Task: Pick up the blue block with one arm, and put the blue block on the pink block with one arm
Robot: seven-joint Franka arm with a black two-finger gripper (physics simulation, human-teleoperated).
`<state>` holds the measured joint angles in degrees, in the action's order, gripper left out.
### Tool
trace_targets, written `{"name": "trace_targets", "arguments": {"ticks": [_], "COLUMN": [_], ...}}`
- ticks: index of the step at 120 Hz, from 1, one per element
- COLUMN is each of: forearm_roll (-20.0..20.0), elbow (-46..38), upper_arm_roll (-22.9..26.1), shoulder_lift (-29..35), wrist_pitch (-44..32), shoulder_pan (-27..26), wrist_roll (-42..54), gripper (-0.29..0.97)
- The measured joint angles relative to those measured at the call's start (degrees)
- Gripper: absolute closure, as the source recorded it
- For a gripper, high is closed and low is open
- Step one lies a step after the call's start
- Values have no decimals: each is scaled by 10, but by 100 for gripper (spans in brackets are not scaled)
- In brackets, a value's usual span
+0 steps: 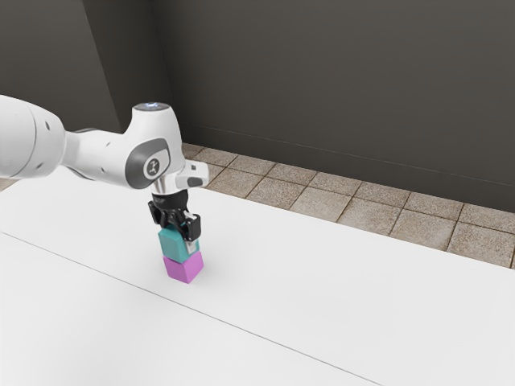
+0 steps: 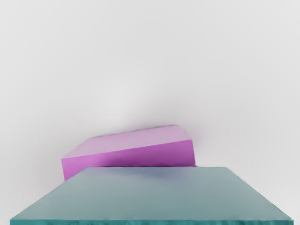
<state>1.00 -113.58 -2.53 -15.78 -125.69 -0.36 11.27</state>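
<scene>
A teal-blue block (image 1: 174, 244) stands on top of the pink block (image 1: 183, 268) on the white table (image 1: 338, 289). My gripper (image 1: 179, 235) is right over the pair, its black fingers down along the blue block's upper sides, one on each side, shut on it. In the wrist view the blue block (image 2: 154, 197) is large and close under my hand. Beyond it the pink block (image 2: 136, 152) pokes out from under it, turned a little against it.
A thin seam line (image 1: 96, 269) crosses the white tabletop. Past the table's far edge lies a brown tiled floor (image 1: 362, 205) and a dark wall (image 1: 346, 80). The arm (image 1: 88, 153) reaches in from the exterior view's left.
</scene>
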Motion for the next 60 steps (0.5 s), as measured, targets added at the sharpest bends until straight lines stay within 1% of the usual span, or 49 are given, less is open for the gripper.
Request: {"name": "trace_targets", "arguments": {"ticks": [19,37,46,60], "forearm_roll": [2,2,2,4], "elbow": [0,0,0,0], "upper_arm_roll": [-3,-3,-3,-3], "shoulder_lift": [-1,4,18,61], "wrist_pitch": [0,1,2,13], "shoulder_pan": [0,0,0,0], "wrist_roll": [2,4,5,6], "gripper": [13,6,4,3]}}
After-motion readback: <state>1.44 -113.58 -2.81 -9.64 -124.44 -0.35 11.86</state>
